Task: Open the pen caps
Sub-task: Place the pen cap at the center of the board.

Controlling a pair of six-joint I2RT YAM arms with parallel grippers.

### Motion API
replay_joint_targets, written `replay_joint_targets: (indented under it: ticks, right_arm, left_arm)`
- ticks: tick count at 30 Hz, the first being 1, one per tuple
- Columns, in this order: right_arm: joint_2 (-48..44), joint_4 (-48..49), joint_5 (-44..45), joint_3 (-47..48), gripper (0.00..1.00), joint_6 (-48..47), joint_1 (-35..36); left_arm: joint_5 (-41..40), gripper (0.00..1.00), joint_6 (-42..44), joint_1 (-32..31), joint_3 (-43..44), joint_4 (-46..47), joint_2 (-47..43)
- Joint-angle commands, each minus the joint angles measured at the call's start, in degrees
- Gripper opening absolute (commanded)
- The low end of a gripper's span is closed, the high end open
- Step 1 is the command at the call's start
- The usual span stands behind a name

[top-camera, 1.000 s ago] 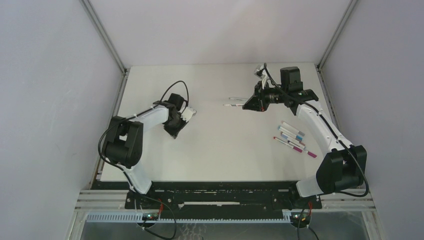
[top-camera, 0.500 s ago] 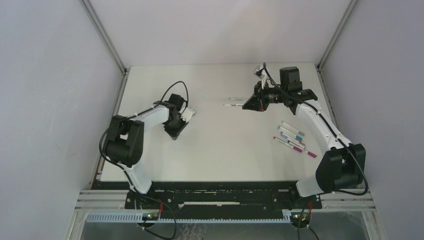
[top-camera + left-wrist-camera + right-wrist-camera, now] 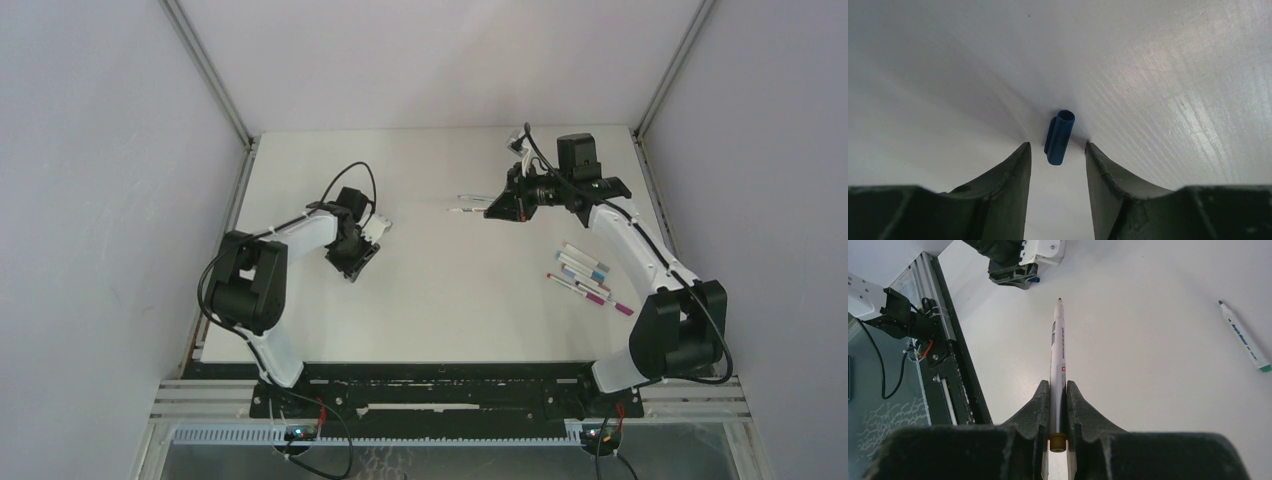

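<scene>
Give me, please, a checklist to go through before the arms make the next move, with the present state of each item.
1. Left gripper open: ok, the jaws stand apart.
2. Blue cap free of it: ok, it lies on the table between the fingers and seems to touch neither.
3. Right gripper holding the pen: ok, shut on the barrel.
4. Held pen uncapped: ok, its bare tip shows.
5. Other pens opened: cannot tell, the group beside the right arm is too small to see.
</scene>
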Motion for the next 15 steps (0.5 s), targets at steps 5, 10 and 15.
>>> replay_joint_targets:
  ticks: [5, 10, 15]
  right_arm:
    - [4.55, 6.13, 0.86, -0.79, 0.00, 7.37, -1.92]
    - [8.92, 8.33, 1.37, -0.82, 0.00, 11.25, -3.44]
    - [13.29, 9.64, 1.26, -0.82, 0.00, 13.84, -4.05]
  left_arm:
    - [-0.19, 0.55, -0.36, 0.70, 2.36, 0.07, -8.07]
    - [1.81, 0.63, 0.27, 1.21, 3.31, -2.59, -13.56]
    - [3.33, 0.86, 0.53, 1.56, 3.69, -5.38, -20.85]
